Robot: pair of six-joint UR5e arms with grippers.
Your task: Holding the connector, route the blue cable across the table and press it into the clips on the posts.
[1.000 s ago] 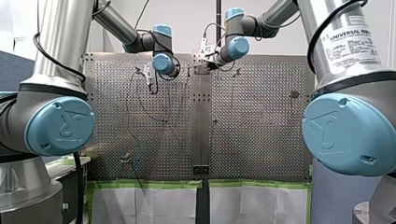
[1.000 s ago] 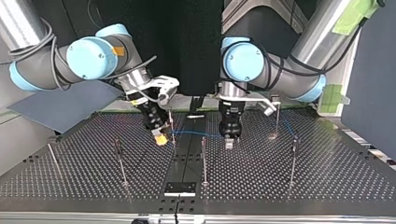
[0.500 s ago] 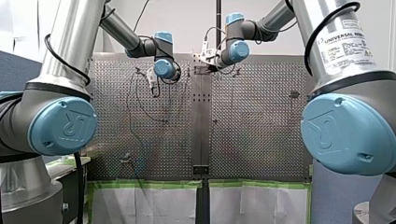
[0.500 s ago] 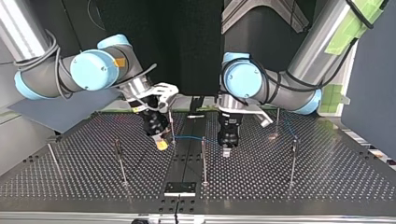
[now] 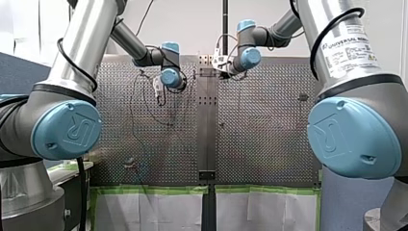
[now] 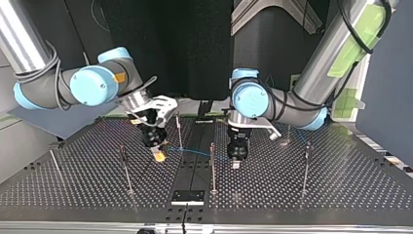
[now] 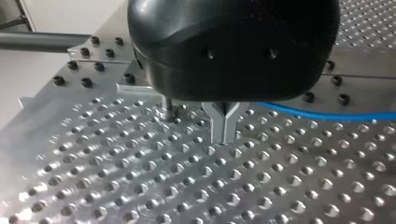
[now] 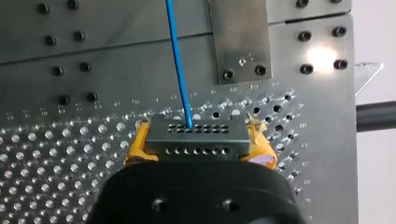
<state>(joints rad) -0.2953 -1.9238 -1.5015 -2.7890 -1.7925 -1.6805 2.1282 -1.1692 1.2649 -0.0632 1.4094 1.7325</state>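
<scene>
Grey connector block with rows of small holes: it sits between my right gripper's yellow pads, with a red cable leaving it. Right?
Only the colour is wrong: the thin cable is blue, not red. The right wrist view shows it leaving the grey connector block held between my right gripper's yellow pads.

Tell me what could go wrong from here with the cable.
1. The blue cable leaves the connector as one thin strand; a hard pull by my right gripper could strain that joint.
2. My left gripper hangs low over the table with fingers shut; it may scrape the surface.
3. In the top view it stands close beside a post and could knock it.
</scene>
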